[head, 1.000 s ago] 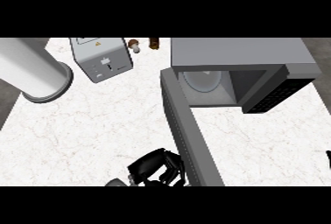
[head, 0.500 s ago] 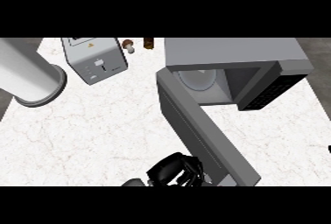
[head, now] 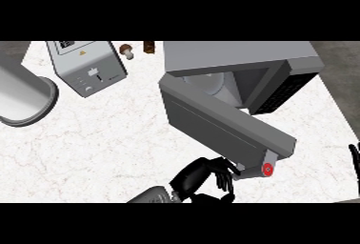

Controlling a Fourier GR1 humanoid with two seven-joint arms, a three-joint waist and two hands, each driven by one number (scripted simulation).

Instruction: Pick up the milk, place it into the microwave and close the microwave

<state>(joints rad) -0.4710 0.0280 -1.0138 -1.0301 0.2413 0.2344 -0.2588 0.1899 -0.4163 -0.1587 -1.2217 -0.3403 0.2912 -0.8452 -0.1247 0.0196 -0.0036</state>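
Starting at the left, a large grey cylinder (head: 21, 97) is seen at the edge of the marble counter (head: 105, 143), well apart from the work. A toaster (head: 88, 66) is set just beside it, toward the back, and two small brown items (head: 127, 50) are found to the right of the toaster. None of these lies in the way of the door's swing.

Nearer the middle, the left hand (head: 204, 177) is brought in from the lower edge and laid against the free end of the microwave's door (head: 218, 126), next to a red button (head: 267, 168). Its fingers (head: 222, 172) are relaxed, slightly bent and a little apart, and nothing is held in them. That spot is judged to be chosen because it is farthest from the hinge, so the door can be swung with the least effort.

The door is held about half open, angled across the front of the microwave (head: 239, 55). The milk is not seen on the counter. A pale rounded shape (head: 209, 86) is glimpsed in the cavity behind the door, but whether it is the milk or the oven's own plate cannot be told. If the milk is inside, only the closing is left.

At the far right edge a sliver of the right hand (head: 354, 155) is shown, at rest; whether it is open or closed cannot be told.
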